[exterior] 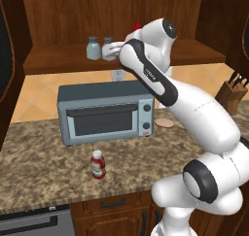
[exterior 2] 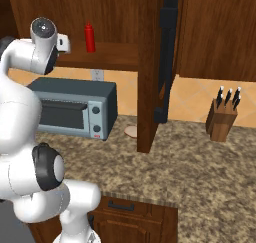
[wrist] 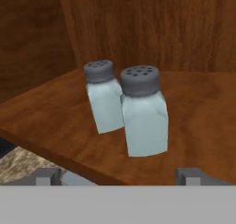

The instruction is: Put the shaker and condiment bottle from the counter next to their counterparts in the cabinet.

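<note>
Shaker (wrist: 144, 114) placement looks done: it stands on the cabinet (wrist: 193, 108) shelf just ahead of the gripper (wrist: 119, 176), close against its twin shaker (wrist: 105, 98), which sits a little farther in and to the gripper's left in the hand view. The gripper is released, its two fingertips spread wide and holding nothing, with the shaker clear of them. So the first half of the task reads as finished, and the condiment bottle (exterior: 98, 164) comes next. It stands on the counter (exterior: 44, 167), well below and behind the gripper, in front of the toaster oven (exterior: 104, 111).

The next move calls for backing straight out from the shelf so neither shaker is knocked, then dropping low past the oven's front edge to reach the bottle. The oven sits directly under the shelf and narrows that path. The red squeeze bottle (exterior 2: 90, 37) stands on the shelf to the gripper's right, probably near the wrist, though the arm hides most of it in the left base view. A knife block (exterior 2: 222, 117) stands well off to the right.
</note>
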